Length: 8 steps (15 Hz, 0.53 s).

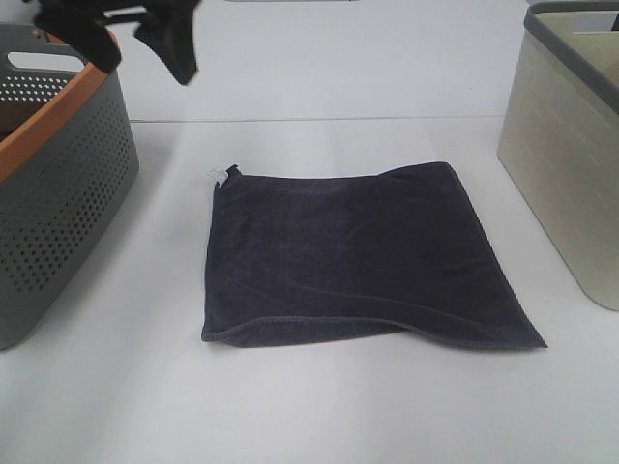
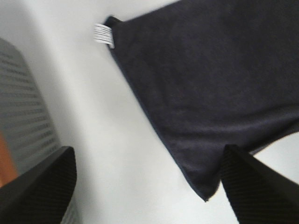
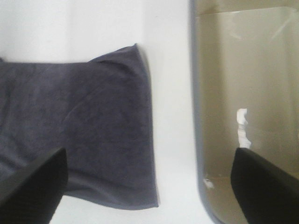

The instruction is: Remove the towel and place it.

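Exterior high view: the towel point(image 1: 363, 256) lies spread flat on the white table point(image 1: 290, 416), between the grey perforated basket point(image 1: 58, 193) at 9 o'clock and the beige bin point(image 1: 571, 145) at 3 o'clock, touching neither. White tag point(image 1: 220, 175) at its 11 o'clock corner. Left gripper point(image 1: 145, 34) hangs high at 11 o'clock, released, holding nothing. Right gripper point(image 3: 149, 186) spread wide, empty, above the towel's edge nearest the bin. Judgement: placement looks done; keep both claws clear, lift away without snagging a hem.
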Tool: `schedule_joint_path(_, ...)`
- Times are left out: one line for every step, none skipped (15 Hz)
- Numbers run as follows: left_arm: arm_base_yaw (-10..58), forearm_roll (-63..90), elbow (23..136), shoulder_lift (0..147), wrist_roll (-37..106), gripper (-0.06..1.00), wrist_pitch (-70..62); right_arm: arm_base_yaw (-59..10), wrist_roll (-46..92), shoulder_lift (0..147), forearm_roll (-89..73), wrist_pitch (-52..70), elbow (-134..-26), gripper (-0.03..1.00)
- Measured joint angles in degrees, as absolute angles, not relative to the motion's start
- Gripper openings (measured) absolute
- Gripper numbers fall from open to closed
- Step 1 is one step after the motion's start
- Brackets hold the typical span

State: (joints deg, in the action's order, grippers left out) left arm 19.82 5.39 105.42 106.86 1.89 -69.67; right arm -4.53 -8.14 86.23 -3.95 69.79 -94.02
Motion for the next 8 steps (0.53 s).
schedule_joint_path(16.5, 5.3, 105.4, 104.9, 1.9, 0.79, -69.7, -1.4, -8.1, 85.3, -3.7, 69.8, -94.0, 0.85)
schedule_joint_path(13.9, 4.8, 104.9, 103.0, 1.9, 0.79, -69.7, 0.7, -8.1, 84.2, -2.2, 69.8, -94.0, 0.85)
schedule_joint_path(9.3, 3.2, 101.6, 97.9, 1.9, 0.8, -69.7, 1.9, -8.1, 80.0, 1.5, 69.7, -92.1, 0.85)
schedule_joint_path(6.9, 2.9, 99.1, 95.4, 1.7, 0.8, -69.7, 1.9, -8.1, 77.5, 1.8, 69.7, -89.5, 0.85)
schedule_joint_path(4.8, 2.6, 96.5, 92.6, 1.7, 0.8, -69.7, 1.9, -8.1, 74.7, 1.8, 69.7, -86.0, 0.85)
schedule_joint_path(3.7, 2.5, 95.0, 91.0, 1.7, 0.8, -69.7, 1.9, -8.1, 71.0, 1.8, 69.7, -82.0, 0.85)
schedule_joint_path(1.8, 2.4, 92.0, 87.9, 1.7, 0.8, -69.7, 1.9, -8.1, 69.0, 1.8, 69.7, -79.7, 0.85)
schedule_joint_path(-0.3, 2.4, 89.0, 84.3, 1.8, 0.8, -69.7, 1.9, -8.1, 65.0, 1.8, 69.8, -75.7, 0.85)
